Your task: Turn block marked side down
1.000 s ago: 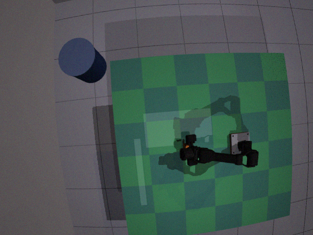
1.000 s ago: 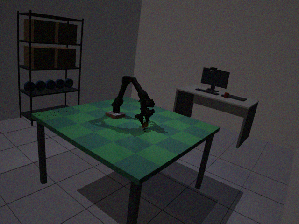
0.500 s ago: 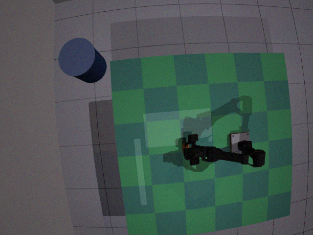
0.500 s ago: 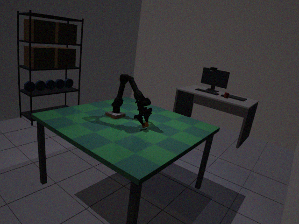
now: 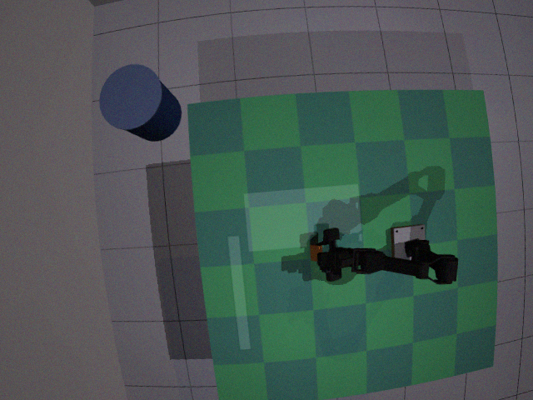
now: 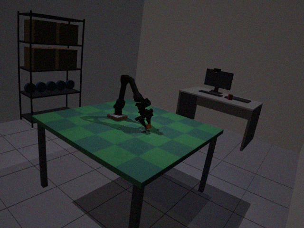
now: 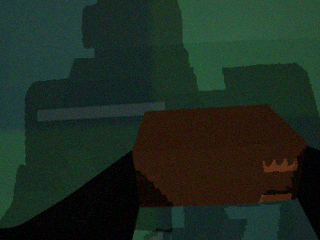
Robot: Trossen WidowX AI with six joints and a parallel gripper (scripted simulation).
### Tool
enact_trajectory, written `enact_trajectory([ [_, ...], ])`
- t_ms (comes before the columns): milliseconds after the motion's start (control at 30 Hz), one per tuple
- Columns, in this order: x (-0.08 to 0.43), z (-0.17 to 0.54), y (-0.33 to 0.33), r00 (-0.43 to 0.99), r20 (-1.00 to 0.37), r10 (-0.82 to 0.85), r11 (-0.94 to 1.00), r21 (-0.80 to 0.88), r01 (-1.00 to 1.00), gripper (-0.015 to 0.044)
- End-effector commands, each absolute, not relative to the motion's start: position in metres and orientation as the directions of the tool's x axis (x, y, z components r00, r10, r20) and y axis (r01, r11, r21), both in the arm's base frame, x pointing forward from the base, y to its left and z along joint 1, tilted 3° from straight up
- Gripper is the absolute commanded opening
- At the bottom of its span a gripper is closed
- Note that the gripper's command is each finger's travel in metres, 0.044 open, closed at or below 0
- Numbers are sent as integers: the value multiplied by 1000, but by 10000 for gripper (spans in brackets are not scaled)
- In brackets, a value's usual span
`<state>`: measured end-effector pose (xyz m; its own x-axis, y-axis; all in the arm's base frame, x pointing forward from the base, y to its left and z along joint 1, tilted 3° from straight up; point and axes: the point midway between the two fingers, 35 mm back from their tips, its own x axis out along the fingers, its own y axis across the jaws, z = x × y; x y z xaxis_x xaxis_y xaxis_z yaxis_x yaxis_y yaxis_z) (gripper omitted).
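Observation:
The orange-brown block (image 5: 316, 252) (image 6: 148, 126) (image 7: 215, 150) is held between the fingers of my gripper (image 5: 317, 249) (image 6: 147, 125) (image 7: 212, 156), which is shut on it. In the exterior view the block looks tilted and a little above the green checkered table (image 5: 284, 336) (image 6: 137, 147). In the wrist view the block spans the space between the two black fingers, with its faces mostly in shadow. No marked side can be made out. Part of the block is hidden by the gripper in the top view.
The arm's pale base plate (image 5: 400, 237) (image 6: 114, 116) is on the table behind the gripper. A blue cylinder (image 5: 131, 97) stands on the floor off the table's corner. A shelf rack (image 6: 31, 73) and a desk (image 6: 252, 106) with a monitor (image 6: 218, 79) stand beyond the table.

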<state>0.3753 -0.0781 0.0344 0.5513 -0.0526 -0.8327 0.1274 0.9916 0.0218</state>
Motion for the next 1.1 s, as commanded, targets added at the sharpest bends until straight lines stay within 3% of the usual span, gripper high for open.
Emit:
enact_trajectory([
  [0, 380, 28, -79, 588, -807, -54, 991, 27, 128, 0],
  [1067, 379, -7, -78, 880, -464, -101, 991, 28, 129, 0],
])
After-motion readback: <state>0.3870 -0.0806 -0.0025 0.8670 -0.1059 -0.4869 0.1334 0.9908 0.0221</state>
